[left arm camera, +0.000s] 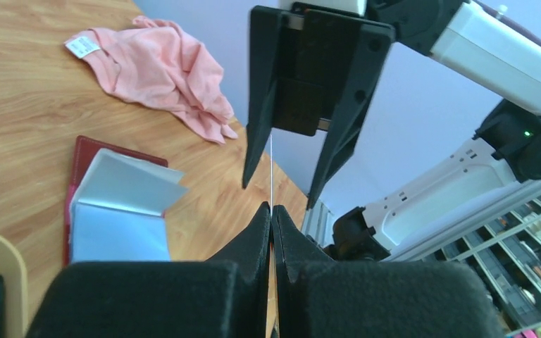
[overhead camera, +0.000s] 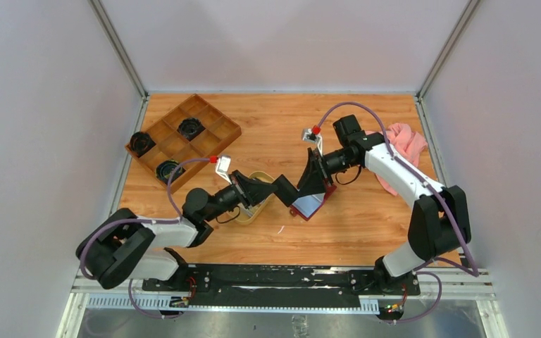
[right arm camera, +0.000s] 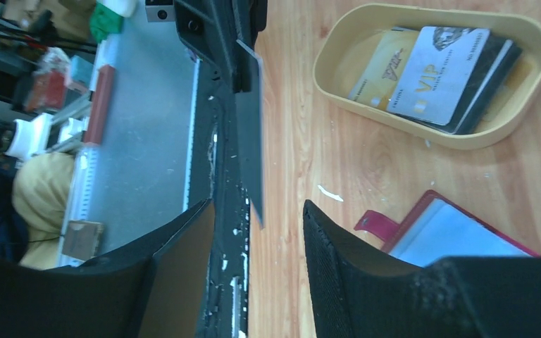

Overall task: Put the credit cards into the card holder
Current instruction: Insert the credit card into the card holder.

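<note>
Left gripper (left arm camera: pixel 272 211), jaws pinched fully together, holds one credit card (left arm camera: pixel 271 169) by one edge. The card is held roughly flat in the air and shows edge-on as a thin pale line in the left wrist view. Right gripper (left arm camera: pixel 280 194) faces it from the opposite side with its jaws apart, one finger on each side of the card and neither appearing to touch it. It holds nothing. This looks like a hand-over between the two arms.

The right wrist view shows the same card (right arm camera: pixel 250 134) as a narrow dark strip sitting between the open fingers (right arm camera: pixel 324 232).

On the wooden table (overhead camera: pixel 366 232) just below the two grippers lies the card holder (overhead camera: pixel 310 206), dark red and spread open, with its grey-blue inside facing up. More credit cards (right arm camera: pixel 430 70) remain stacked in the oval tan tray (right arm camera: pixel 423 134) just beside it. A pink cloth (overhead camera: pixel 405 144) lies well apart at the far right.

To do this step well, the right gripper should close squarely on the flat faces with the card centred between the pads. It should grip near enough to one end to leave a long free edge for sliding into a pocket. The left gripper should let go only once that grip is firm, because a thin card pinched off-centre is likely to twist or drop.
</note>
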